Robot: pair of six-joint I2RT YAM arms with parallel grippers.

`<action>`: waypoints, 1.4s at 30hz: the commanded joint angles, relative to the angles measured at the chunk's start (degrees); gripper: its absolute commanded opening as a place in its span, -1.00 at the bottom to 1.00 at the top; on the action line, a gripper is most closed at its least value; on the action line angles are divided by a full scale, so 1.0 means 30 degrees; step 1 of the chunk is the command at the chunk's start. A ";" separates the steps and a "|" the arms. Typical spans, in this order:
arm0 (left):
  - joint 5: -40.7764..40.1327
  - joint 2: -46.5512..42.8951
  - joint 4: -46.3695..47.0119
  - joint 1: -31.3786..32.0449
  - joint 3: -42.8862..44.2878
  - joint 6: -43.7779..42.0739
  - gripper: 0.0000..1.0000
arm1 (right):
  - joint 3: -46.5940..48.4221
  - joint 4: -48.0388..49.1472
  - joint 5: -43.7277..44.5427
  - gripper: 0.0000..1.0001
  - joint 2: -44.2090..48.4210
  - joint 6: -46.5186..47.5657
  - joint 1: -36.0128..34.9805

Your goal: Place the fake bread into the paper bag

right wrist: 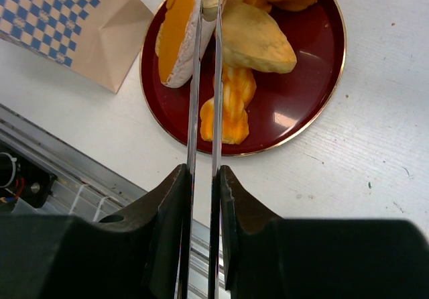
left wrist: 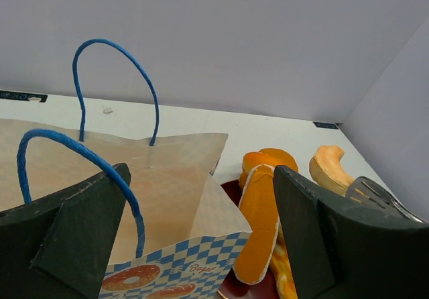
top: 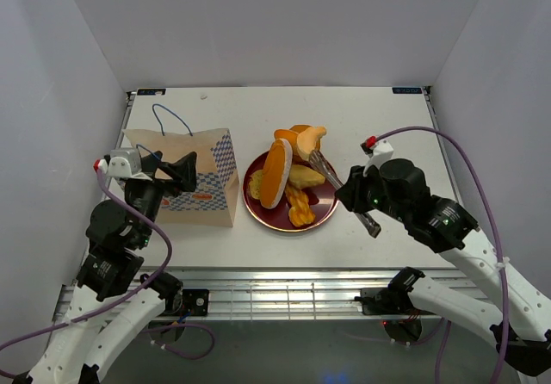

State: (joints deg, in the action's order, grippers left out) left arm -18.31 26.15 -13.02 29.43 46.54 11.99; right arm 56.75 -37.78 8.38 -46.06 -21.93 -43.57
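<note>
— When the table is viewed from above, what is found?

— The right gripper [top: 351, 196] is found clamped on a pair of metal tongs [top: 325, 173], whose tips are closed on a curved piece held above the bread [top: 277, 170] heaped on a dark red plate [top: 284, 227]. The paper bag [top: 207, 186] is stood just left of the plate, and the left gripper [top: 176, 173] is held at its near side.

— And from the left wrist?

— The bag's open mouth is seen between the spread fingers [left wrist: 80, 232], and nothing is gripped. The blue handles [left wrist: 114, 64] are raised above it. One cord is hung close to a finger. It could be snagged if that arm is shifted, and the bag pulled over.

— From the right wrist?

— The tong blades are pressed nearly together. Their tips are cut off at the top edge, so the pinched piece is only partly seen. Glossy bread is easily lost from narrow blades if it is lifted by one end. A long loaf [right wrist: 177, 31] is leaned beside a braided piece [right wrist: 228, 104], and neighbours could be dragged off the plate.

— What is stood in the way?

— The bag's wall and handles are placed between plate and opening. Unless they are cleared from above, the bag may be knocked flat.
</note>
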 commanded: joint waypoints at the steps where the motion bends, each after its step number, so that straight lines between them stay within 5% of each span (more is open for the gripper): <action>1: 0.0974 0.0189 -0.0963 0.0063 0.1387 0.0983 0.96 | 0.1531 0.0287 -0.0477 -0.84 0.0500 0.0336 0.0022; 21: 0.0214 0.0013 -0.3542 0.0063 0.3090 0.0662 0.96 | 0.7332 0.7904 -1.0466 -0.84 -0.6382 0.2418 -0.0446; 32: -0.0050 -0.0601 -0.4303 0.0063 0.2415 0.1159 0.96 | 0.6866 0.8432 -1.0822 -0.81 -0.7937 0.4117 -0.4017; 42: -0.0051 -0.1071 -0.4597 0.0063 0.2327 0.1570 0.95 | 0.5897 0.8785 -1.0236 -0.77 -0.8229 0.4323 -0.4695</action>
State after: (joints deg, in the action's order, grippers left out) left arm -18.15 23.18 -25.76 29.43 53.82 15.97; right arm 74.37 -15.81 -22.76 -70.89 -10.02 -57.45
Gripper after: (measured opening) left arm 0.977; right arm 0.282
